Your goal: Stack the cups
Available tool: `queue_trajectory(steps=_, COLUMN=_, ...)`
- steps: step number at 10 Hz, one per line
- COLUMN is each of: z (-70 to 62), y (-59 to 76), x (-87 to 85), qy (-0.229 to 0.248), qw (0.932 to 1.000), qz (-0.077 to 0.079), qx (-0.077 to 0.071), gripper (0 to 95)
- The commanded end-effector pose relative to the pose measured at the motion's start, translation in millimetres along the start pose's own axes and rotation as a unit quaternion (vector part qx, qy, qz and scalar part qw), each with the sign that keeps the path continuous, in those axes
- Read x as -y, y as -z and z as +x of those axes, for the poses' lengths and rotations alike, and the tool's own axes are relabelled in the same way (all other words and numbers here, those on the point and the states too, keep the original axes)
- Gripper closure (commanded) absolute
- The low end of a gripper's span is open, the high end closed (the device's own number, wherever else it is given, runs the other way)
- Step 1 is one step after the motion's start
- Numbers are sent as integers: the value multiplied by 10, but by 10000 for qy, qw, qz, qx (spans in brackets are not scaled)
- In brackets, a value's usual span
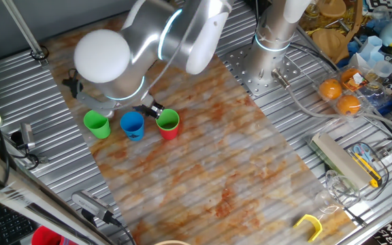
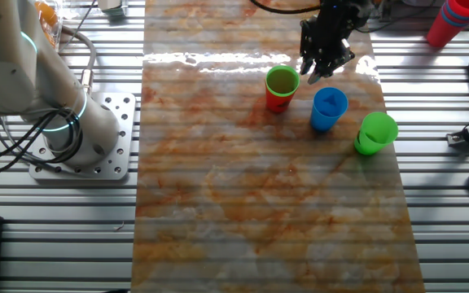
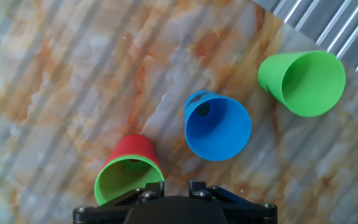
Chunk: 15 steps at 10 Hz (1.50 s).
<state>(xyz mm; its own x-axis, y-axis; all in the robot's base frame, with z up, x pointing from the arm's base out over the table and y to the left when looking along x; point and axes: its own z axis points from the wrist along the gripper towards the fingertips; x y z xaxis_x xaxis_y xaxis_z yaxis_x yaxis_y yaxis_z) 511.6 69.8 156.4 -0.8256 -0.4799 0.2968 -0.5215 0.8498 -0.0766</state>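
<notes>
Three cup positions stand in a row on the marbled mat (image 1: 216, 170). A green cup sits nested inside the red cup (image 1: 168, 124), also in the other fixed view (image 2: 281, 88) and at the lower left of the hand view (image 3: 127, 175). The blue cup (image 1: 133, 126) (image 2: 329, 109) (image 3: 218, 127) stands in the middle. The second green cup (image 1: 96, 125) (image 2: 376, 133) (image 3: 303, 83) stands at the end. My gripper (image 2: 319, 75) (image 3: 176, 185) hovers just above and beside the red cup, jaws apart and holding nothing.
My arm's base (image 2: 80, 134) is bolted beside the mat. Oranges in a clear container (image 1: 339, 95), a yellow utility knife (image 1: 367, 170) and clear plastic containers (image 1: 332, 190) lie on the slatted table. A red cup stack (image 2: 454, 20) stands at a far corner.
</notes>
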Motion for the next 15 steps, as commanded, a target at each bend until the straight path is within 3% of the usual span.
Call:
queue_trajectory(steps=1, z=-93, y=-99, x=188, qy=379, qw=9984, qz=184, qx=366, gripper=760)
queue_trajectory(steps=3, z=-194, y=-188, x=294, qy=469, qw=9974, qz=256, qx=476, gripper=760)
queue_trajectory(steps=5, z=-294, y=-270, x=344, qy=720, qw=9959, qz=271, qx=482, gripper=760)
queue_trajectory(steps=7, z=-407, y=-323, x=277, qy=736, qw=9955, qz=275, qx=533, gripper=760)
queue_trajectory(steps=10, z=-435, y=-436, x=225, qy=696, qw=9955, qz=261, qx=584, gripper=760)
queue_trajectory(steps=15, z=-472, y=-459, x=155, qy=732, qw=9952, qz=253, qx=596, gripper=760)
